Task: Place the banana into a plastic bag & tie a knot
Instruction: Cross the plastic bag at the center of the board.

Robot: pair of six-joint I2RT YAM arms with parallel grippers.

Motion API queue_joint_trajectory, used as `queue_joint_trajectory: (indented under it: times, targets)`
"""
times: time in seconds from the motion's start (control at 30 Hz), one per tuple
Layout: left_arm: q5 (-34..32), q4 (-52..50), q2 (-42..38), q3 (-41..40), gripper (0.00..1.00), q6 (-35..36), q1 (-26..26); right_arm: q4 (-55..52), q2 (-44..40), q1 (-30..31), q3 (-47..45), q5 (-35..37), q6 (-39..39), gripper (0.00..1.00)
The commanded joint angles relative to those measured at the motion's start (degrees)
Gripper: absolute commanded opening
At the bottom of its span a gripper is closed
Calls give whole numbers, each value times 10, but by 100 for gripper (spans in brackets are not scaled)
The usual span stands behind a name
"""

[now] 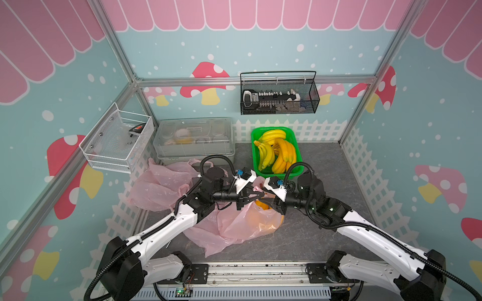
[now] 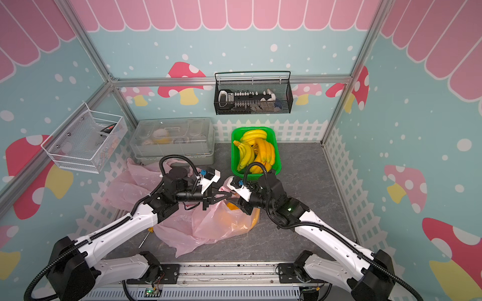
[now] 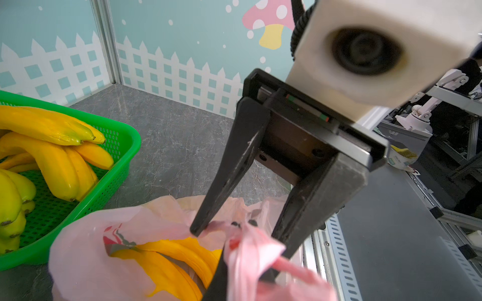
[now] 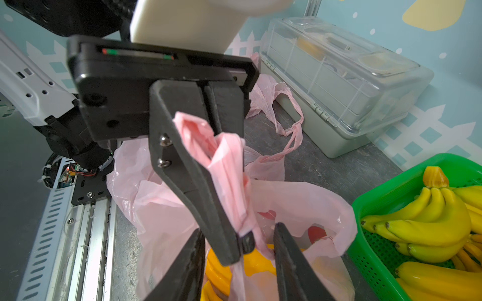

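A pink plastic bag [image 1: 250,224] [image 2: 224,221] lies in the middle of the table with a yellow banana [image 3: 169,260] [image 4: 258,263] inside. My left gripper [image 1: 264,194] [image 4: 242,245] is shut on the bag's bunched handle [image 4: 227,169] [image 3: 250,250] and holds it up above the bag's mouth. My right gripper [image 1: 262,201] [image 4: 240,229] faces it from the other side, open. Its two fingers [image 3: 227,169] stand on either side of the left gripper's tips and the handle strip, with a gap on both sides.
A green basket [image 1: 273,128] of banana bunches stands behind the right gripper. More pink bags [image 1: 161,185] lie crumpled at the left, before a clear lidded box [image 1: 193,138]. A white wire basket [image 1: 117,140] and a black mesh basket [image 1: 279,96] hang on the walls.
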Motion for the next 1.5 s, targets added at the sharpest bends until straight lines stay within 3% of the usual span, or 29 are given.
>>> queue_joint_trajectory:
  times: [0.0, 0.63, 0.87, 0.97, 1.27, 1.47]
  targets:
    - [43, 3, 5, 15, 0, 3, -2, 32, 5, -1, -7, -10, -7, 40]
    - [66, -48, 35, 44, 3, 8, -9, 124, -8, 0, -38, 32, 43, 7]
    - [27, -53, 25, 42, 8, 7, -10, 142, -12, 0, -46, 39, 68, 2]
    - [7, -49, 11, 35, 0, 7, -8, 107, -17, -1, -40, 42, 55, 8]
    - [57, -20, -14, 9, 0, 24, -4, 69, -80, -38, -57, -36, 30, 42]
    - [91, -2, -15, 7, 0, 27, -5, 73, -64, -38, -52, -106, 27, 50]
